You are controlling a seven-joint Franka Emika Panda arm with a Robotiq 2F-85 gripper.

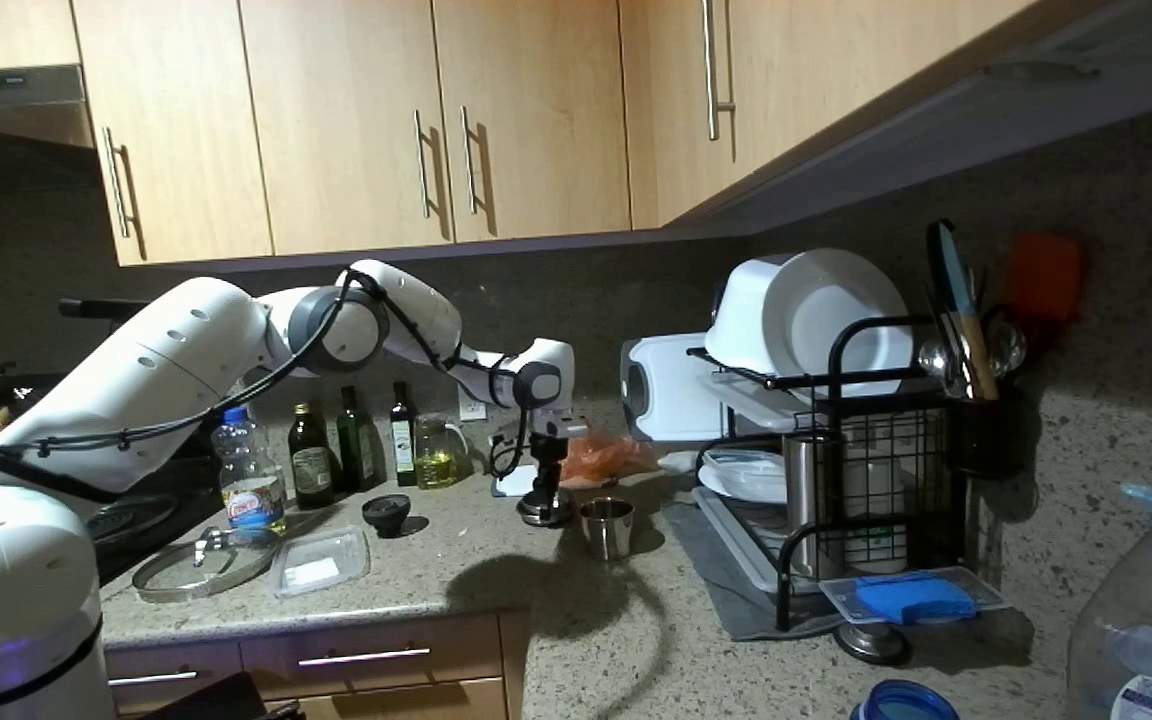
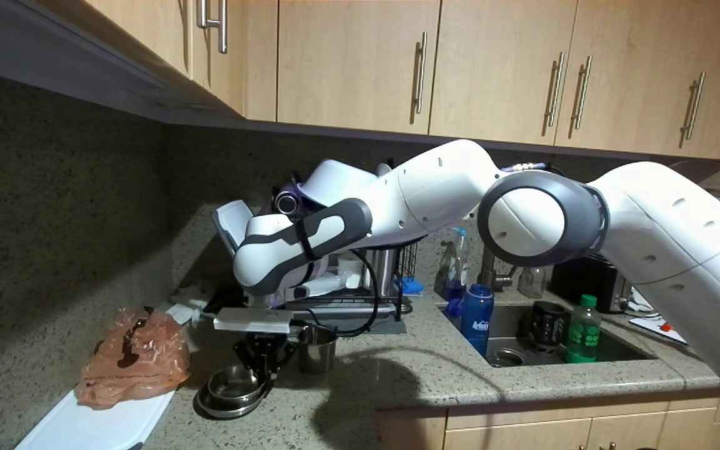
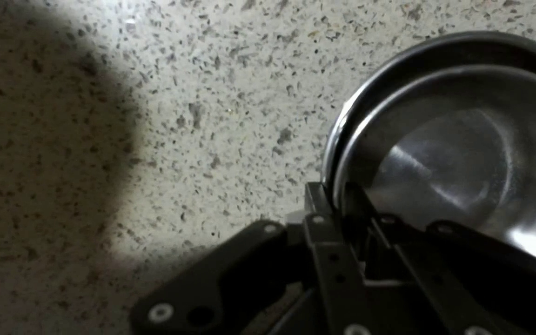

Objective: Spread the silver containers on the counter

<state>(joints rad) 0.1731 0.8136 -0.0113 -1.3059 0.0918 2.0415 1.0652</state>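
Observation:
A small silver bowl (image 3: 458,153) sits inside a slightly wider silver bowl (image 3: 475,50) on the speckled counter (image 3: 226,116). In an exterior view the inner bowl (image 2: 234,392) stands above the wider one's rim (image 2: 225,411). My gripper (image 3: 334,190) points down with one finger inside the inner bowl and one outside, shut on its rim. I cannot tell if the wider bowl's rim is also pinched. A taller silver cup (image 1: 607,528) stands upright on the counter close beside the gripper; it also shows in an exterior view (image 2: 317,351), partly behind a cable.
A black dish rack (image 1: 783,590) with dishes stands beyond the cup. An orange plastic bag (image 2: 138,359) on a white board is near the bowls. A black bowl (image 1: 386,512), a clear tray (image 1: 321,562), a glass lid (image 1: 201,572) and dark bottles (image 1: 312,468) are on the counter.

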